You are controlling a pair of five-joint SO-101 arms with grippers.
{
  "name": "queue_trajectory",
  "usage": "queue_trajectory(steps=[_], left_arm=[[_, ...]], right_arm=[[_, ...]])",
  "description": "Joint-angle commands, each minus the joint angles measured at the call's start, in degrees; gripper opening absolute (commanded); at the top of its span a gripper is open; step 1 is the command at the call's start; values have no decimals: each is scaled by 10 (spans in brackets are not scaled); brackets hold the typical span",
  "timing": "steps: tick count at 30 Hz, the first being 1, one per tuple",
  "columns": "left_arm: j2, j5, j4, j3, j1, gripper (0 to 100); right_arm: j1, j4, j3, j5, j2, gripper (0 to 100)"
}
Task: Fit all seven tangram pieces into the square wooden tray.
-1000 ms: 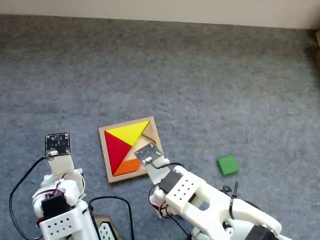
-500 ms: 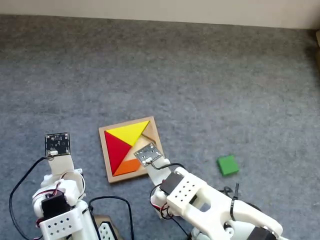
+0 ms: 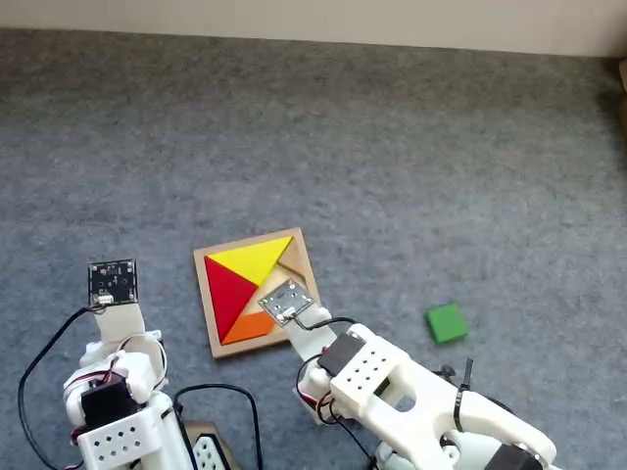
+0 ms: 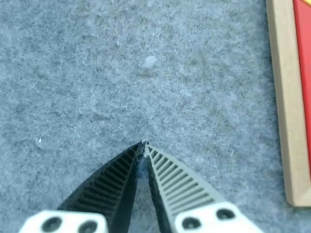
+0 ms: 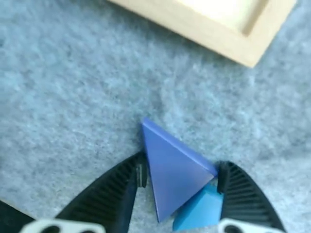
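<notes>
Since the blue triangle [image 5: 172, 177] sits on the carpet [image 5: 73, 97] just outside the wooden tray [image 5: 194, 33], right jaws stand part open around it, probably to lift in, while left jaws rest together beside the tray.

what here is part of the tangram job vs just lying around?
Job: wooden tray, yellow triangle, red triangle, orange triangle, green square, blue triangle between right gripper's open jaws.
Lying about: lint speck on the carpet, ahead of left gripper.
</notes>
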Motion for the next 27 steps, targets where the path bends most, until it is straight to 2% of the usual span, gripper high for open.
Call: queue_trajectory(steps=[1, 11, 14, 16, 19, 24, 27], left_arm=[[-23, -4, 2, 12, -6, 6], [-23, -4, 2, 12, -6, 6], [-23, -4, 2, 12, -6, 6], [-23, -4, 2, 12, -6, 6], [-23, -4, 2, 12, -6, 6], [-23, -4, 2, 12, -6, 6], [-23, -4, 2, 12, -6, 6]], right_arm=[[-7, -33, -2, 39, -14, 235], [-15, -29, 0, 49, -15, 221], [-15, -29, 0, 50, -21, 124], [-15, -29, 0, 80, -22, 57], [-12, -25, -4, 113, -22, 19], [-10, 49, -58, 113, -22, 19], [17, 103, -124, 113, -22, 19]])
